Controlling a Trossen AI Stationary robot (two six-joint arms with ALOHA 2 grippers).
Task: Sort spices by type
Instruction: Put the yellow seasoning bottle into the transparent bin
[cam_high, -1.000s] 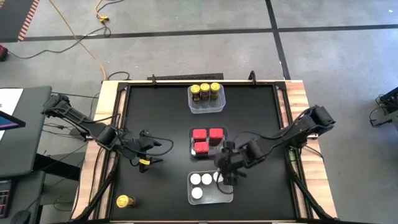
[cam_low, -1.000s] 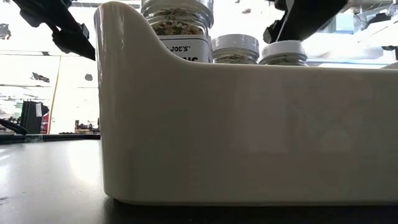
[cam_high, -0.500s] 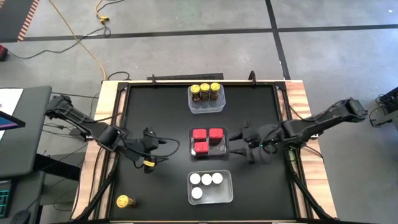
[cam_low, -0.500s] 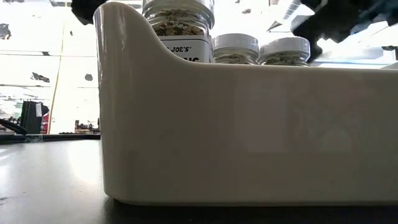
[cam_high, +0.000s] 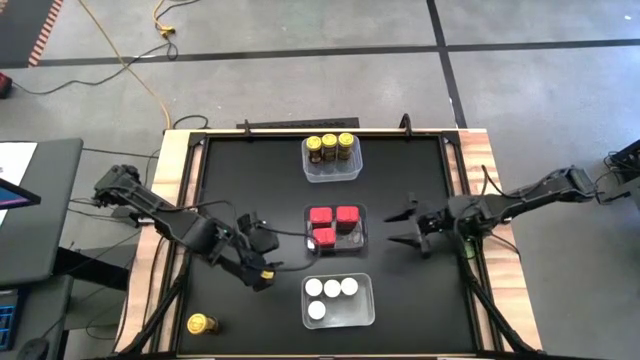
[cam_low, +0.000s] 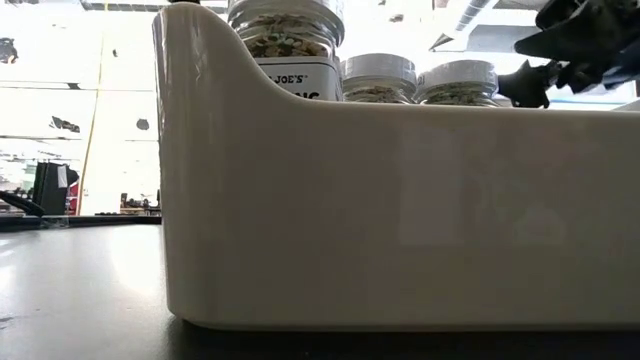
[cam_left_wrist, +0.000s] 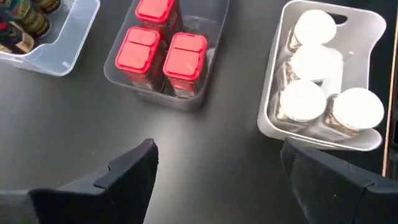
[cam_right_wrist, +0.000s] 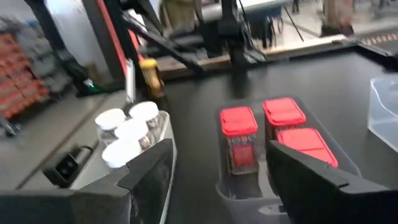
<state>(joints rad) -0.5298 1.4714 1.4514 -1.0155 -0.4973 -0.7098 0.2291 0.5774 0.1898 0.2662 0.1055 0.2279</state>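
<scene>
Three clear tubs stand in a row down the table's middle. The far one (cam_high: 331, 160) holds three yellow-capped amber jars, the middle one (cam_high: 335, 227) three red tins (cam_left_wrist: 159, 52). The near one (cam_high: 338, 301) holds several white-capped jars (cam_left_wrist: 323, 93). One more yellow-capped jar (cam_high: 200, 323) stands alone at the near left corner. My left gripper (cam_high: 260, 254) hovers open to the left of the red tins' tub, slanting down. My right gripper (cam_high: 398, 227) hangs open to the right of that tub, nearly level. Neither has anything between its fingers.
Bare black tabletop lies to the left and right of the tub row. Wooden rails (cam_high: 478, 170) border the table on both sides. In the low view the near tub's white wall (cam_low: 400, 200) fills most of the picture, with my right gripper (cam_low: 560, 45) above its right end.
My right gripper has drawn back from over the near tub toward the table's right edge and tipped up from pointing down to nearly level; its fingers stay open. My left gripper has risen and gone toward the table's middle and near edge.
</scene>
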